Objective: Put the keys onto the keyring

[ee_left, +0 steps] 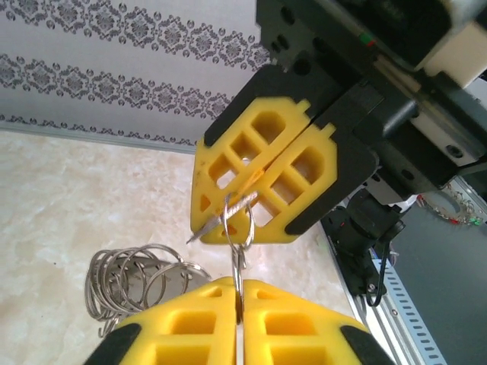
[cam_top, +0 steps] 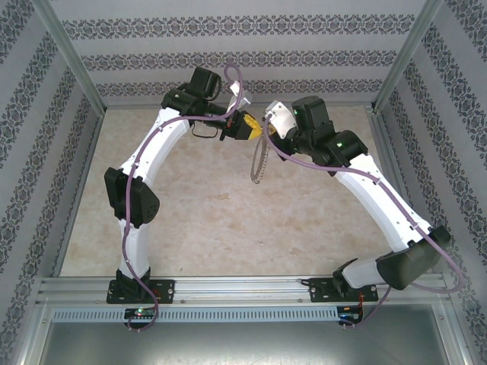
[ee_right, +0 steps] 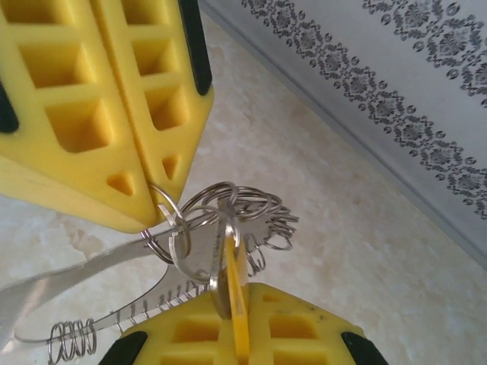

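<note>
Marble table below; arms meet tip to tip, upper centre. Left gripper (ee_left: 237, 293) pinches a loop of the dangling keyring (cam_top: 257, 163); right gripper (ee_right: 232, 296) clamps the key (ee_left: 228, 214), shank slanting lower-left across that loop.

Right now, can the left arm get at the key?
Likely yes: the left gripper, shut on a loop of the keyring, sits right at the key pinched in the right gripper, with nothing between.
</note>
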`<control>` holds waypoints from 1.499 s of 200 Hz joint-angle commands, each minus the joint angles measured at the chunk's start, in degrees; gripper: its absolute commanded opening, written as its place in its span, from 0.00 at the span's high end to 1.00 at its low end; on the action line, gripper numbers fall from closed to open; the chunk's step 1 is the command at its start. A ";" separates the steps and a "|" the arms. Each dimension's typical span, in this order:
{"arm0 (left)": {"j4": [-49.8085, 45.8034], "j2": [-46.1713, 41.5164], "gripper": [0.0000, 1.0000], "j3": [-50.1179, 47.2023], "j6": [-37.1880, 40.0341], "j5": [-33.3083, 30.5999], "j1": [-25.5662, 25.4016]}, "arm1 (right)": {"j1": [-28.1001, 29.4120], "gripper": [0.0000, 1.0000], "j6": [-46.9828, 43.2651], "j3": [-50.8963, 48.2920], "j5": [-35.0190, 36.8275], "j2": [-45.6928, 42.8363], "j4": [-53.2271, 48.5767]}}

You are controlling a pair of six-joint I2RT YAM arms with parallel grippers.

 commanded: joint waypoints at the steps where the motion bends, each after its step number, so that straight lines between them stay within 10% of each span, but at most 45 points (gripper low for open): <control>1: 0.82 -1.48 0.86 -1.87 -2.11 -1.57 0.10 | -0.55 1.00 1.02 3.99 6.61 -0.11 5.85; 111: 17.75 -12.55 0.70 -19.52 -10.42 -6.73 5.12 | -0.25 1.00 -0.06 10.85 7.22 9.21 -0.87; 172: 44.47 -25.94 0.60 -39.09 -30.21 -18.81 15.60 | 2.95 1.00 3.73 12.05 2.86 14.93 -1.89; 245: 44.33 -28.01 0.56 -39.05 -35.95 -29.94 20.49 | 10.95 1.00 7.40 22.21 -3.33 28.44 -2.60; 300: 44.16 -28.90 0.54 -40.24 -36.56 -29.85 20.77 | 9.50 1.00 11.14 9.47 -7.57 30.73 6.91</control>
